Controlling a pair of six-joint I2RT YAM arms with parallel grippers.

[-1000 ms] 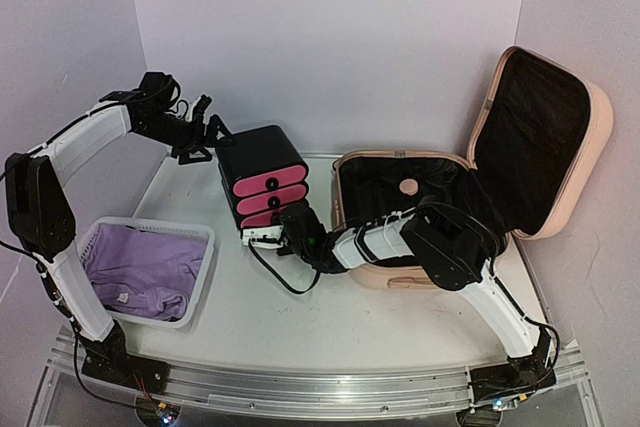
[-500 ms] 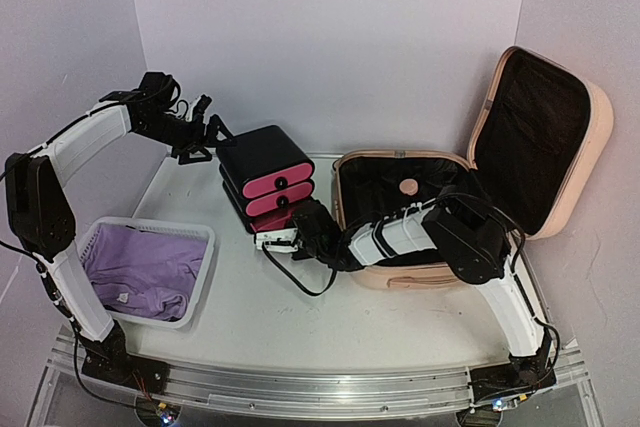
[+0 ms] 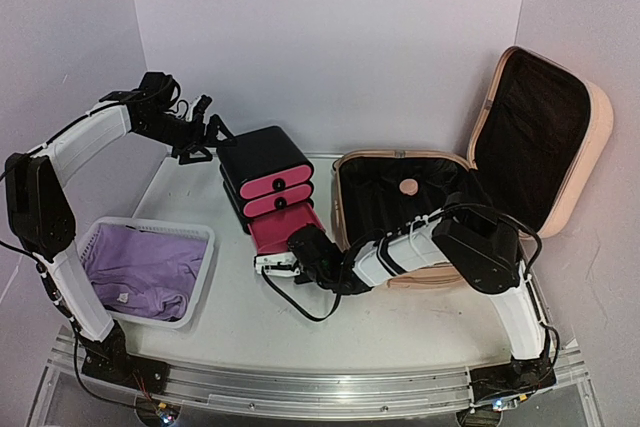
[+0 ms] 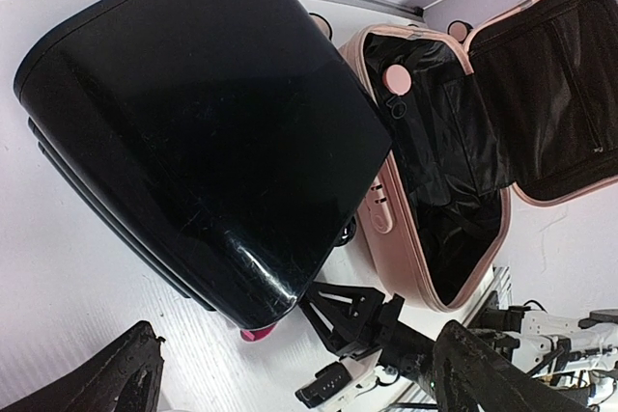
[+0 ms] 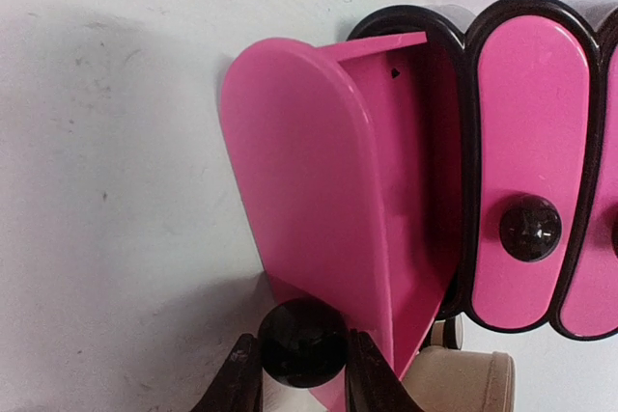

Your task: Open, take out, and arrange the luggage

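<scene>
The peach-pink luggage [image 3: 585,162] lies open at the right, lid up against the wall, black lining showing; it also shows in the left wrist view [image 4: 384,207]. My right gripper [image 3: 276,260] is shut on the black knob [image 5: 302,340] of the bottom pink drawer [image 5: 309,190], which stands pulled out of the black-and-pink drawer box [image 3: 262,162] just left of the luggage. My left gripper [image 3: 203,137] is open behind the box's top back corner, its fingers [image 4: 97,378] wide apart, and holds nothing.
A white mesh basket [image 3: 205,267] with a lilac cloth [image 3: 140,267] sits at the front left. A small pink round piece [image 3: 408,187] lies inside the luggage. Walls close in at the back and both sides.
My right gripper has drawn back toward the front with the knob, and the bottom pink drawer has slid out of the box. The left arm has not moved.
</scene>
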